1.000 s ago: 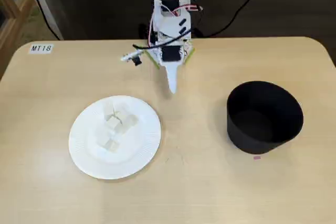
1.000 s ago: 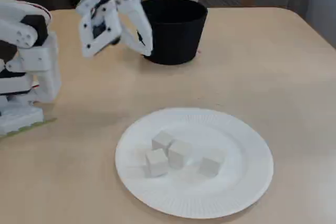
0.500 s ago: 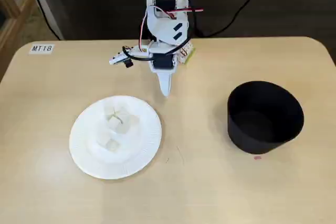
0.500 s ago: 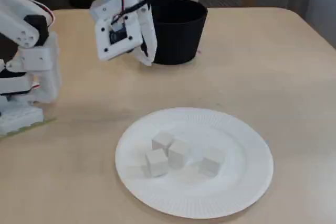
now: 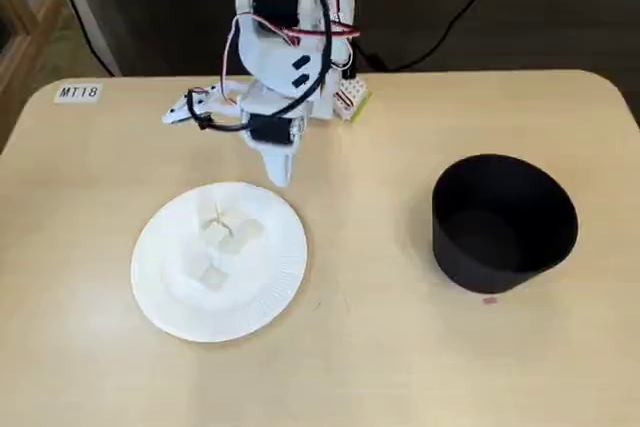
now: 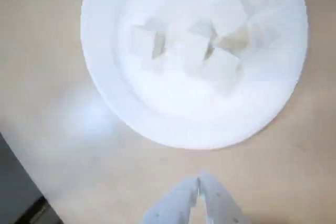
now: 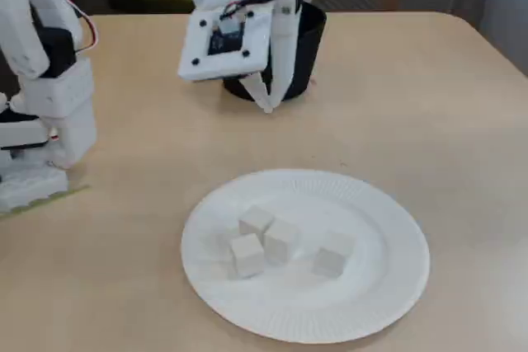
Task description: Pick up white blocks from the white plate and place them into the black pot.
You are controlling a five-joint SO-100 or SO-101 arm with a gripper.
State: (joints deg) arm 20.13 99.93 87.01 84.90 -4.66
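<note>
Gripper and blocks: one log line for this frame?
gripper: shut, empty, above table near plate edge | white blocks: all on white plate | black pot: no blocks visible inside

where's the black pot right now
In a fixed view the matte black round pot stands on the table's right side, well apart from the round white paper plate at left, with the gripper near the plate's far edge.

Four white blocks (image 7: 280,246) on white plate (image 7: 388,286)

The arm reaches forward and down, its empty pincer (image 6: 199,180) closed, fingertips together above the table.
</note>
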